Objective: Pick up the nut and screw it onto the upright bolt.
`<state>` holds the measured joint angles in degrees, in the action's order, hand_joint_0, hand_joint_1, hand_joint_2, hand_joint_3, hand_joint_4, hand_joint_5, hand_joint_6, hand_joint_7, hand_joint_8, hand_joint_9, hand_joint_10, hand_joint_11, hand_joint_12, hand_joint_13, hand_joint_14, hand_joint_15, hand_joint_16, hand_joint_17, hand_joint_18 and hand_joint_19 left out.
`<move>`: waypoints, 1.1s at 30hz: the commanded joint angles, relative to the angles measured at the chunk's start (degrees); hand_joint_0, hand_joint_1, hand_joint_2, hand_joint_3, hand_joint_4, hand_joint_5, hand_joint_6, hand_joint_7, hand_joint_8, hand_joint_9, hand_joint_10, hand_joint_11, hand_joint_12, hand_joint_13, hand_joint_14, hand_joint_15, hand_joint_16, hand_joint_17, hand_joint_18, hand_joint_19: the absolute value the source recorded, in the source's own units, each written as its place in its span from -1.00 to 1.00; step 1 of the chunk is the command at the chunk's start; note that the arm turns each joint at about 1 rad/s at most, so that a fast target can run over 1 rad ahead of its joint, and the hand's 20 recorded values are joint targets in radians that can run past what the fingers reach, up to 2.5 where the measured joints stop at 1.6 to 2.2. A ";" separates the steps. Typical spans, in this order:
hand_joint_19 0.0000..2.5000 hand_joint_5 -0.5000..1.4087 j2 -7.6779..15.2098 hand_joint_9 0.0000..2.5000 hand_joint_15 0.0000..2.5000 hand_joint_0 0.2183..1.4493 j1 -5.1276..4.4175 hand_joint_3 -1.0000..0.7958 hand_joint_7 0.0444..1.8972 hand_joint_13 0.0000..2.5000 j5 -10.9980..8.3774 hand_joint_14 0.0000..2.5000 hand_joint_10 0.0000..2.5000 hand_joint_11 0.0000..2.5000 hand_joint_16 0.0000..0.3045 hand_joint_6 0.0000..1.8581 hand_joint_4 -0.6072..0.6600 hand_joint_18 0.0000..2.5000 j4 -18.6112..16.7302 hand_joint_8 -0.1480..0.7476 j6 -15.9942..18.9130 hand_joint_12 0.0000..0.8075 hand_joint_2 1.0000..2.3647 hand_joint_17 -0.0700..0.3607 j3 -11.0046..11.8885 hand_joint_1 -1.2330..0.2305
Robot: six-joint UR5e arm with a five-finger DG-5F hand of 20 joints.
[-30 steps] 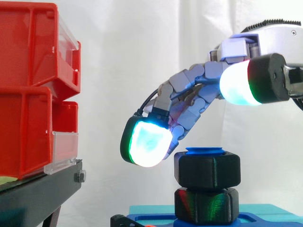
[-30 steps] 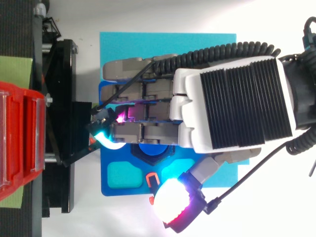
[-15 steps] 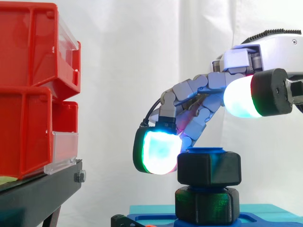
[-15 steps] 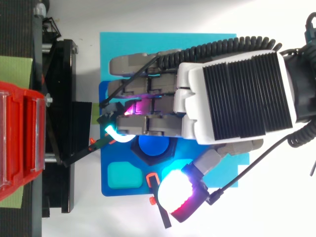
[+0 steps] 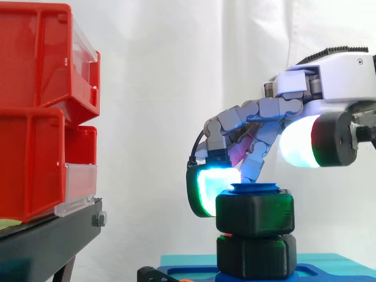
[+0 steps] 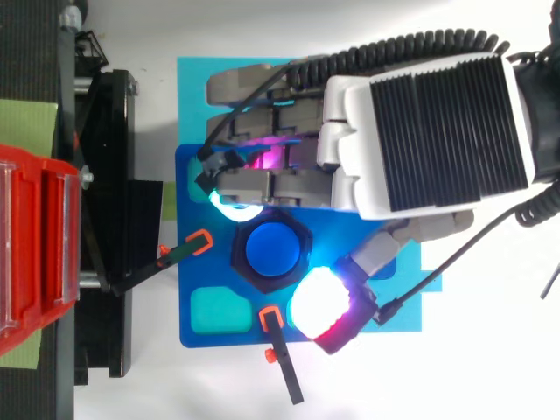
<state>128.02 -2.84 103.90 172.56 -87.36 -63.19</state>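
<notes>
Side view. The hand [image 5: 329, 64] reached in from the right, its fingers curled down toward the bolt [image 5: 254, 187]. The nut [image 5: 254, 214] sat on the upright bolt, with the bolt's blue top just proud of it. A second black hex piece [image 5: 255, 257] lay directly beneath, on the blue fixture plate [image 5: 176, 273]. A cyan-green finger pad [image 5: 205, 189] lay at the nut's left flank, apparently touching. The white thumb pad [image 5: 299, 145] hung higher, up and right of the nut and apart from it. Nothing was pinched. The red bins [image 5: 35, 106] on the black stand [image 5: 47, 241] stood well apart at left.

Top view. The finger pad [image 6: 229, 203] was just beside the far-left corner of the nut [image 6: 236, 254]. The thumb pad [image 6: 317, 302] was on the nut's near-right. The back of the hand [image 6: 429, 131] lay to the far right of the bolt [image 6: 273, 249]. An orange clamp [image 6: 197, 242] sat left of the nut.
</notes>
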 commanded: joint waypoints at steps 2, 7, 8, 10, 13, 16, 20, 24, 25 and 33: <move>-1.00 -0.46 -0.05 -0.19 -1.00 -0.49 1.17 -0.44 0.23 -0.46 0.78 -1.00 -1.00 -1.00 -0.84 -0.31 0.25 -0.68 0.32 -0.04 -0.70 -0.38 -1.00 -0.42 0.00 0.34; -0.98 -0.44 0.03 0.02 -1.00 -0.48 1.79 -0.44 0.10 -0.28 2.01 -1.00 -1.00 -1.00 -0.90 -0.24 0.11 -0.50 0.76 -0.07 -0.70 -0.55 -1.00 -0.52 0.00 0.34; -0.97 -0.43 -0.05 0.04 -1.00 -0.48 1.96 -0.44 0.08 -0.27 2.19 -1.00 -1.00 -1.00 -0.90 -0.24 0.09 -0.50 0.85 -0.07 -0.70 -0.56 -1.00 -0.52 0.00 0.34; -0.96 -0.43 -0.05 0.05 -1.00 -0.50 2.14 -0.44 0.10 -0.26 2.45 -1.00 -1.00 -1.00 -0.90 -0.24 0.11 -0.48 0.85 -0.06 -0.70 -0.55 -1.00 -0.52 0.09 0.39; -0.99 -0.43 -0.05 -0.01 -1.00 -0.53 2.31 -0.44 0.39 -0.33 2.89 -1.00 -1.00 -1.00 -0.88 -0.41 0.21 -0.55 0.94 -0.03 -0.62 -0.47 -1.00 -0.48 0.97 0.47; -1.00 -0.49 -0.05 -0.11 -1.00 -0.55 2.31 -0.44 0.30 -0.40 3.24 -1.00 -1.00 -1.00 -0.84 -0.46 0.25 -0.64 1.64 -0.06 -0.70 -0.38 -1.00 -0.42 2.28 0.56; -1.00 -0.55 -0.05 -0.21 -1.00 -0.58 2.31 -0.44 -0.11 -0.47 3.42 -1.00 -1.00 -1.00 -0.81 -0.46 0.35 -0.71 4.19 -0.07 -0.70 -0.32 -1.00 -0.37 4.39 0.63; -1.00 -0.58 0.03 -0.29 -1.00 -0.60 2.31 -0.44 -0.28 -0.54 3.51 -1.00 -1.00 -1.00 -0.79 -0.46 0.32 -0.77 4.10 -0.11 -0.79 -0.28 -1.00 -0.33 4.48 0.69; -1.00 -0.58 -0.05 -0.31 -1.00 -0.60 1.96 -0.44 -0.30 -0.57 3.33 -1.00 -1.00 -1.00 -0.78 -0.46 0.31 -0.79 3.84 -0.11 -0.79 -0.28 -1.00 -0.33 4.48 0.69; -1.00 -0.60 0.03 -0.47 -1.00 -0.61 0.47 -0.44 -0.37 -0.75 2.28 -1.00 -1.00 -1.00 -0.76 -0.46 0.30 -1.00 4.02 -0.16 -0.62 -0.23 -1.00 -0.30 4.39 0.74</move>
<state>128.02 -1.74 106.69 176.39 -88.08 -58.78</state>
